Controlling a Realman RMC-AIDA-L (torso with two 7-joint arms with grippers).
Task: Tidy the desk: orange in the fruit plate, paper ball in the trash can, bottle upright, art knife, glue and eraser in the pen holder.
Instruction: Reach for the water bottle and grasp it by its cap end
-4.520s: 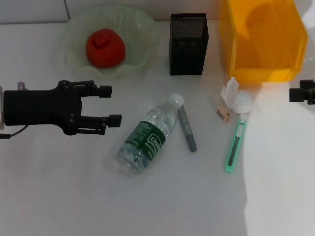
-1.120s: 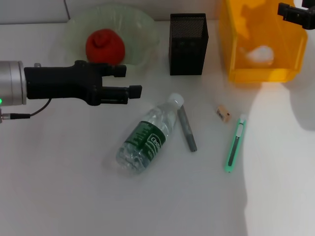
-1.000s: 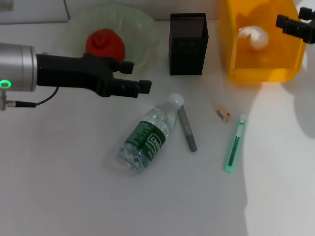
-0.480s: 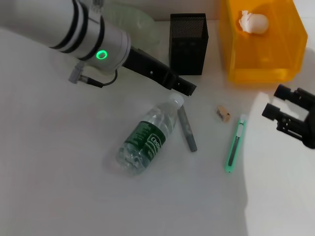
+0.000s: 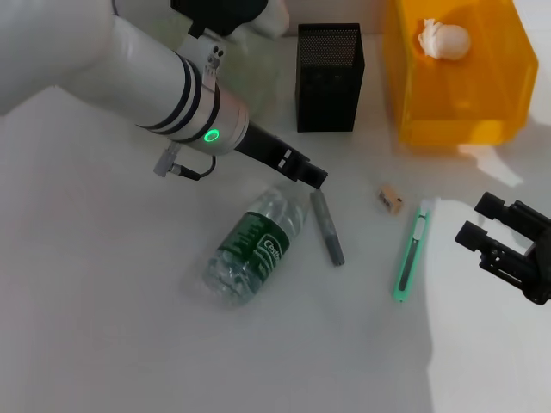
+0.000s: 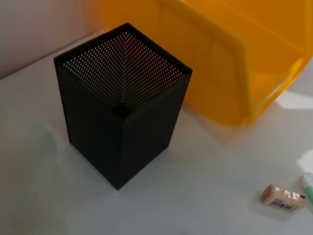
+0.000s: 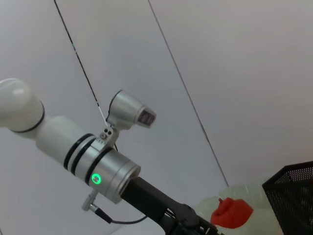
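Observation:
The clear bottle (image 5: 254, 245) with a green label lies on its side at the table's middle. My left gripper (image 5: 306, 173) is low over its cap end, which it hides. The grey glue stick (image 5: 327, 226) lies right of the bottle, then the small eraser (image 5: 390, 200) and the green art knife (image 5: 411, 254). My right gripper (image 5: 489, 231) is open and empty, just right of the knife. The paper ball (image 5: 443, 36) lies in the yellow trash can (image 5: 456, 112). The black mesh pen holder (image 5: 330, 76) stands empty (image 6: 122, 117). The orange (image 7: 232, 211) sits in the fruit plate (image 7: 254, 196).
My left arm (image 5: 155, 77) crosses the back left of the table and covers the fruit plate in the head view. The trash can (image 6: 220, 54) stands close beside the pen holder. The eraser (image 6: 282, 197) also shows in the left wrist view.
My left arm swung right and down to the bottle's cap. My right gripper left the paper ball in the trash can and came down beside the art knife.

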